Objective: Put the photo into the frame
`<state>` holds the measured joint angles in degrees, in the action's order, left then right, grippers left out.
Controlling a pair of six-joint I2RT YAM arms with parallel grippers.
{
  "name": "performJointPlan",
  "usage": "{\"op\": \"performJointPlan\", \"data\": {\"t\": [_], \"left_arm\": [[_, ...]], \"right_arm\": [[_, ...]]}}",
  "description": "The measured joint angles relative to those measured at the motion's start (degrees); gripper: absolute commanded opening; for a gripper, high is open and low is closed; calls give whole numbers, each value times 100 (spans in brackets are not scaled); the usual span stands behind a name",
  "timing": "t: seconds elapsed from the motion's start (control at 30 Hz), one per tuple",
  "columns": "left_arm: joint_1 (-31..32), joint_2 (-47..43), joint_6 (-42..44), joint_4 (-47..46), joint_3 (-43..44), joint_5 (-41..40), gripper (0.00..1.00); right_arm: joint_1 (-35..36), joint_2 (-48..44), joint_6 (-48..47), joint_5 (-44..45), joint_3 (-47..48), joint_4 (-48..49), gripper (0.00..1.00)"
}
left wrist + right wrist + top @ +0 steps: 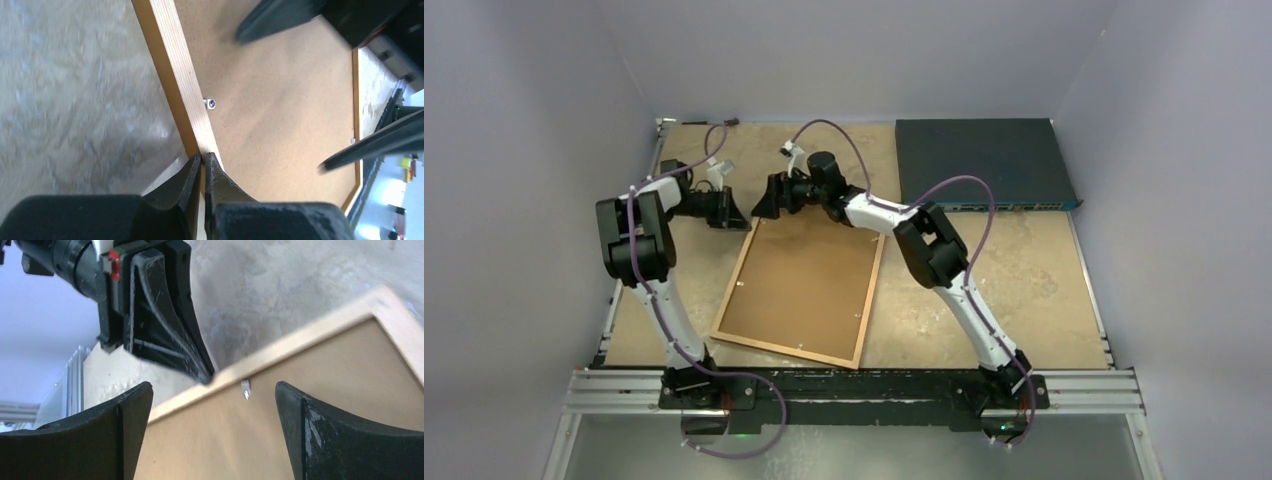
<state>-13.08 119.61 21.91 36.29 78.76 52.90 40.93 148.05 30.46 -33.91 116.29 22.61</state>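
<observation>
The frame (pixel 730 290) lies face down on the table, with the plain brown backing board (pixel 809 285) filling it. The photo is hidden. My left gripper (pixel 742 219) is at the frame's far left corner. In the left wrist view (pixel 202 160) it is shut on the frame's wooden rail (pixel 180 75). My right gripper (pixel 762 203) is open and empty just above the far edge. The right wrist view (pixel 214 390) shows its fingers spread over the board, with the rail (pixel 300 340) and the left gripper's fingers (pixel 165 330) beyond. A small metal tab (pixel 212 103) sits on the rail's inner edge.
A dark blue flat box (pixel 984 163) lies at the far right of the table. Pale walls close in the left, back and right sides. The arm bases stand on a metal rail (pixel 854 385) at the near edge.
</observation>
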Motion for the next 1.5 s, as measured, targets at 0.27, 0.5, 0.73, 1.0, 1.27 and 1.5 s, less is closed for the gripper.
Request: {"op": "performJointPlan", "data": {"t": [0.27, 0.5, 0.73, 1.0, 1.27, 1.5], "left_arm": [[-669, -7, 754, 1211, 111, -730, 8], [-857, -529, 1314, 1440, -376, -1392, 9], [-590, -1294, 2116, 1661, -1320, -1932, 8], [-308, -2079, 2699, 1875, -2310, -2406, 7], [-83, -2406, 2830, 1856, -2656, -2677, 6], [315, -2391, 2800, 1912, -2715, -2605, 6]], "right_arm": [[-529, -3230, -125, 984, -3134, -76, 99], [-1362, -5038, -26, 1810, -5418, 87, 99], [-1276, -5134, 481, 1939, -7047, -177, 99], [-1248, -5001, 986, 1696, -7235, 459, 99], [-1097, -3733, 1023, 1698, -5462, 192, 99], [-684, -1851, 938, 1467, -2203, -376, 99]]}}
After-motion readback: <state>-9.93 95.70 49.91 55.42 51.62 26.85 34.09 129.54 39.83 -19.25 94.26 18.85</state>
